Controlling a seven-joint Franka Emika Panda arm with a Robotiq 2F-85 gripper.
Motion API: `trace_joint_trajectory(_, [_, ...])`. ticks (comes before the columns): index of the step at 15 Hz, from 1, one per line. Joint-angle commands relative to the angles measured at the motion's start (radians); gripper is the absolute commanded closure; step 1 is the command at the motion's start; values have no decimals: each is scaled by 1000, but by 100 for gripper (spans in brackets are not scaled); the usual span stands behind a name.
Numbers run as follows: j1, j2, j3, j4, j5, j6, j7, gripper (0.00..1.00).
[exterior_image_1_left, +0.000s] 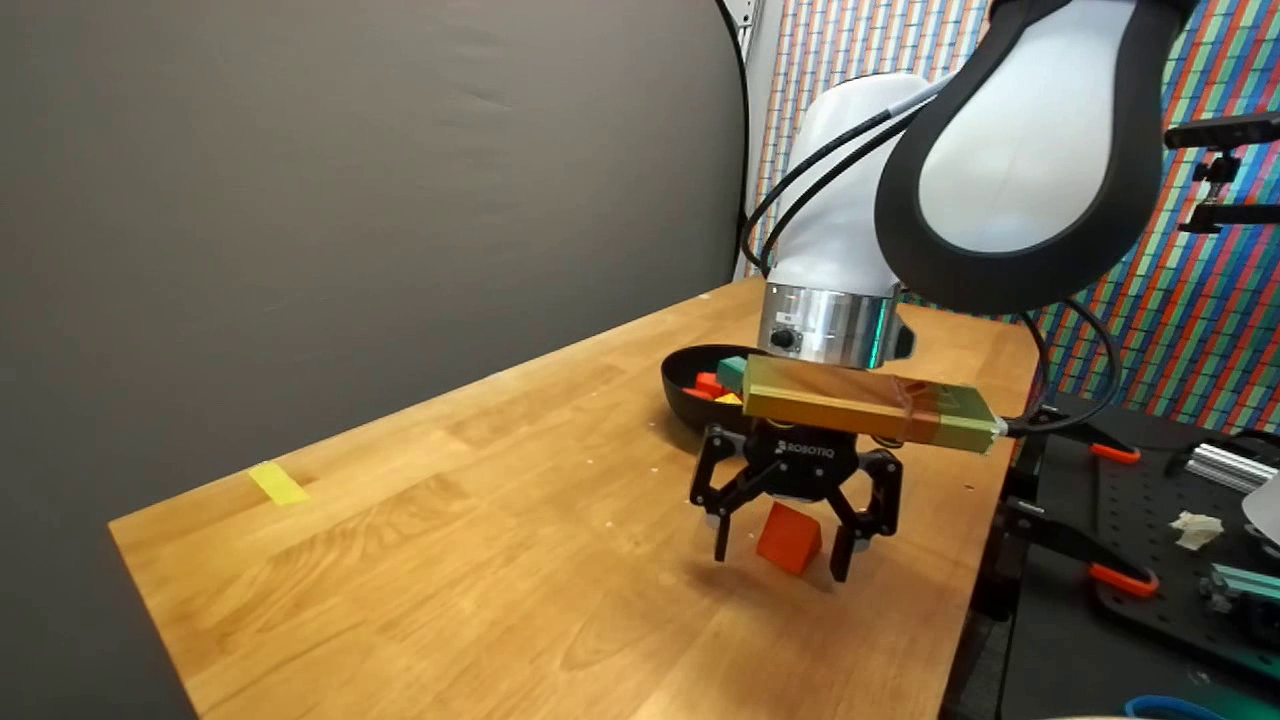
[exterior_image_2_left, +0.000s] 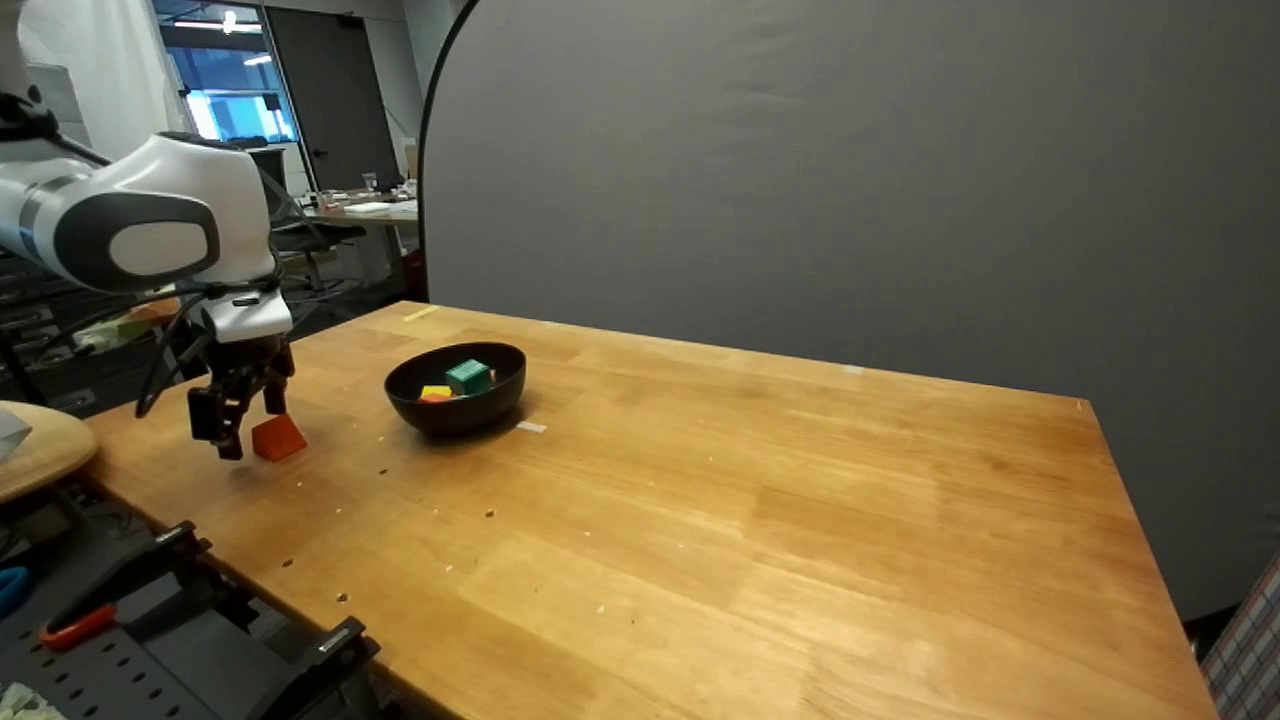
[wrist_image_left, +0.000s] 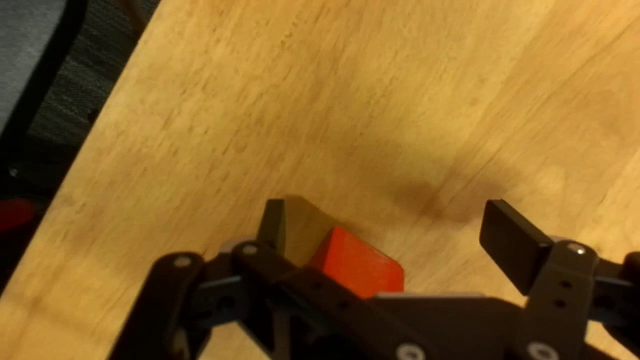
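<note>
Over desk (exterior_image_1_left: 450, 580), claw (exterior_image_1_left: 780, 568) spread wide, nothing held, nr red block (exterior_image_1_left: 788, 538); farther back, dk bowl (exterior_image_2_left: 460, 419) w/ green block (exterior_image_2_left: 469, 377) + yellow, red pcs (exterior_image_2_left: 436, 391).

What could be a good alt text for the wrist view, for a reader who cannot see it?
A red block, partly hidden by the robot's black hand, lies on a wooden table and shows between the hand's two spread fingers, nearer the one at picture left. The table's edge runs diagonally along the left, with a dark area beyond.

Spread pincer (exterior_image_2_left: 252, 429) beside a red block (exterior_image_2_left: 279, 438), black bowl (exterior_image_2_left: 465, 418) nearby
</note>
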Motion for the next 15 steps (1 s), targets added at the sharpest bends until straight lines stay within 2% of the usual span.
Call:
trace_joint_trajectory(1, [0,0,-2,1,-6,-2,5,0])
trace_joint_trajectory(3, [76,-26,-68,-47,-40,-7,89,0])
trace_joint_trajectory(8, [234,-81,-154,-153,-121,20,289,0])
trace_joint_trajectory(9, [255,-90,-163,-165,-144,22,324,7])
trace_joint_trajectory(10, [279,-100,-175,-180,-169,25,361,26])
trace_joint_trajectory(11, [306,-108,-194,-190,-196,33,395,21])
trace_joint_trajectory(12, [334,-115,-215,-201,-228,60,423,10])
trace_joint_trajectory(13, [360,-121,-235,-211,-256,92,448,8])
trace_joint_trajectory(14, [405,-123,-277,-225,-294,126,477,5])
trace_joint_trajectory(15, [484,-122,-350,-236,-315,145,494,0])
